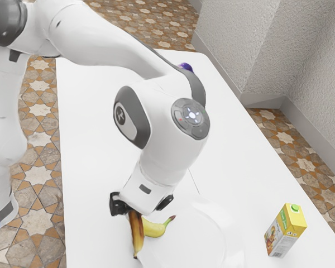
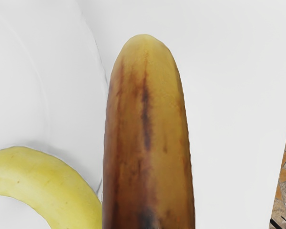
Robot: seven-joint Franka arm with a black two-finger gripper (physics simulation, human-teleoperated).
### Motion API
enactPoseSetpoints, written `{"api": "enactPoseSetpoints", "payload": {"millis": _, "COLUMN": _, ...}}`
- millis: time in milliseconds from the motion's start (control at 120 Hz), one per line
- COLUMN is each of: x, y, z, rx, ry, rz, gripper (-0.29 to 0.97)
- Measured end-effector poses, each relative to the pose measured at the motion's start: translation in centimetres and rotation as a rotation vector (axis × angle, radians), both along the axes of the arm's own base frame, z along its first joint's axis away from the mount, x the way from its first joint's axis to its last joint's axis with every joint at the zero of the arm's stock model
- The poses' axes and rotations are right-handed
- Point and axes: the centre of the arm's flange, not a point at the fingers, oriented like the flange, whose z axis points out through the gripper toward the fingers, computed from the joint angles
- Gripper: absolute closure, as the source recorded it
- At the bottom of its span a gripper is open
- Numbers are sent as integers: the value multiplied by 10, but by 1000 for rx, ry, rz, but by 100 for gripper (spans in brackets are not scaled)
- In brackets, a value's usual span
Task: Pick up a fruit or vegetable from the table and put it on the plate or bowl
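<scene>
My tool (image 1: pixel 129 211) holds the brown banana (image 1: pixel 137 234) lifted at the 9 o'clock rim of the plate (image 1: pixel 204 237), so setting it down beside the yellow banana (image 1: pixel 154 226) at its 3 o'clock seems left to do.

Exterior view: the camera sat raised at the arm's (image 1: pixel 162 128) side, set back, and looked down across the white table (image 1: pixel 89 139) toward tiled floor (image 1: pixel 39 167) and wall (image 1: pixel 257 39), the arm entering from the exterior view's upper left. Wrist view: the camera rode on the hand, faced downward, very near the brown banana (image 2: pixel 148 143). Both views shared that brown banana, the yellow banana (image 2: pixel 43 186) beside it, the plate (image 2: pixel 38 86) rim and bare table
</scene>
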Motion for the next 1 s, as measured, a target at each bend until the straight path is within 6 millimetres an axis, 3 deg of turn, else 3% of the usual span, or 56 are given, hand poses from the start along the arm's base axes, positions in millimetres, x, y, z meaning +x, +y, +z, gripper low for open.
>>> {"api": "enactPoseSetpoints", "payload": {"millis": 67, "x": 19, "y": -6, "z": -5, "rx": -11, "ry": 3, "rz": 11, "gripper": 61}}
{"api": "enactPoseSetpoints", "payload": {"millis": 225, "x": 73, "y": 5, "z": 11, "rx": -69, "ry": -24, "rz": 67, "gripper": 60}}
{"api": "enactPoseSetpoints", "payload": {"millis": 317, "x": 114, "y": 18, "z": 0, "rx": -81, "ry": -14, "rz": 101, "gripper": 60}}
{"api": "enactPoseSetpoints", "payload": {"millis": 392, "x": 132, "y": 26, "z": -13, "rx": -89, "ry": 3, "rz": 92, "gripper": 60}}
{"api": "enactPoseSetpoints", "payload": {"millis": 575, "x": 142, "y": 26, "z": -27, "rx": -96, "ry": 20, "rz": 36, "gripper": 60}}
{"api": "enactPoseSetpoints", "payload": {"millis": 750, "x": 154, "y": 34, "z": -41, "rx": -88, "ry": 32, "rz": 20, "gripper": 19}}
{"api": "enactPoseSetpoints", "payload": {"millis": 1000, "x": 141, "y": 26, "z": -30, "rx": -62, "ry": 21, "rz": -32, "gripper": 3}}
